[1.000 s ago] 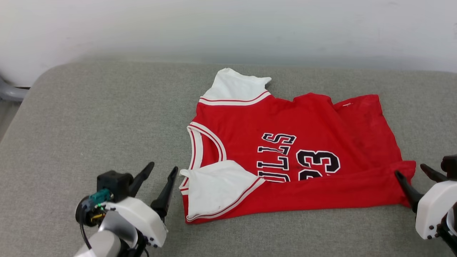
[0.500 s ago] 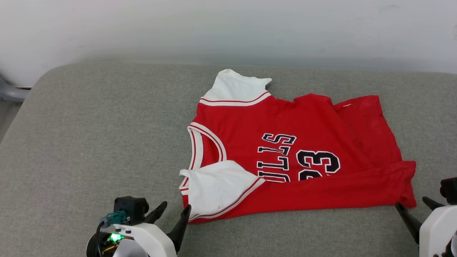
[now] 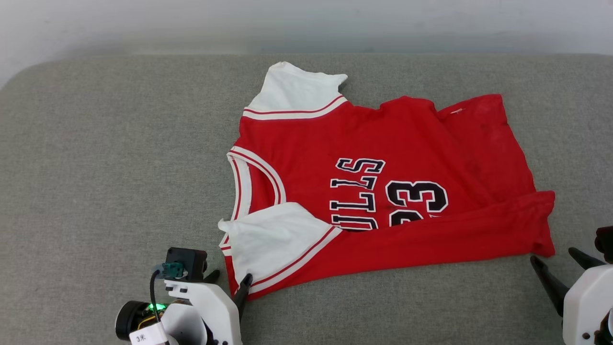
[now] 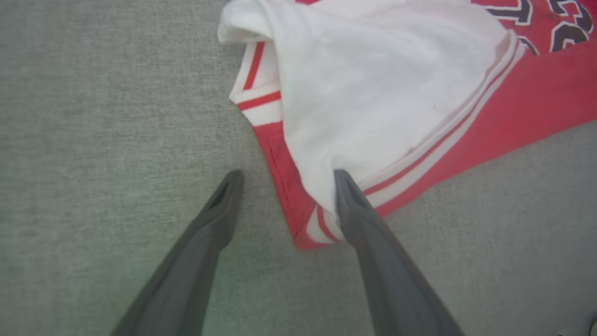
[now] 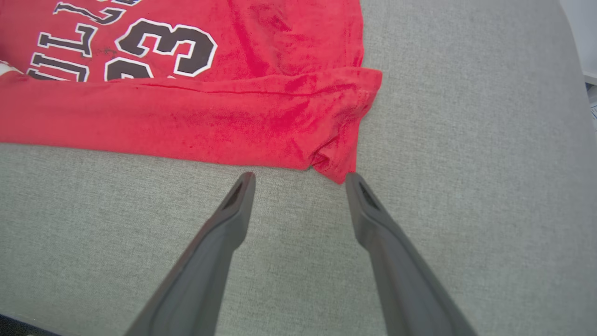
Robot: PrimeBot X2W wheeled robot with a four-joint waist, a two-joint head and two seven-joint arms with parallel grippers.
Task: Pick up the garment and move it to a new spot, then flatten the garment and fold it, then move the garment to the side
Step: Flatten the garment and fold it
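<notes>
Red jersey fabric makes up the garment (image 3: pixel 383 143), which lies spread across the middle of the grey cushion (image 3: pixel 119 167) with its striped collar toward the robot's left. Its near long edge is folded up over the lower part of the black, white-outlined lettering and the 23. One white sleeve lies folded onto the front and the other sticks out at the far side. The left pincer (image 4: pixel 288 173) stands wide, one finger touching the near sleeve's corner. The right pincer (image 5: pixel 299 175), also wide, sits just beside the crumpled hem corner.
</notes>
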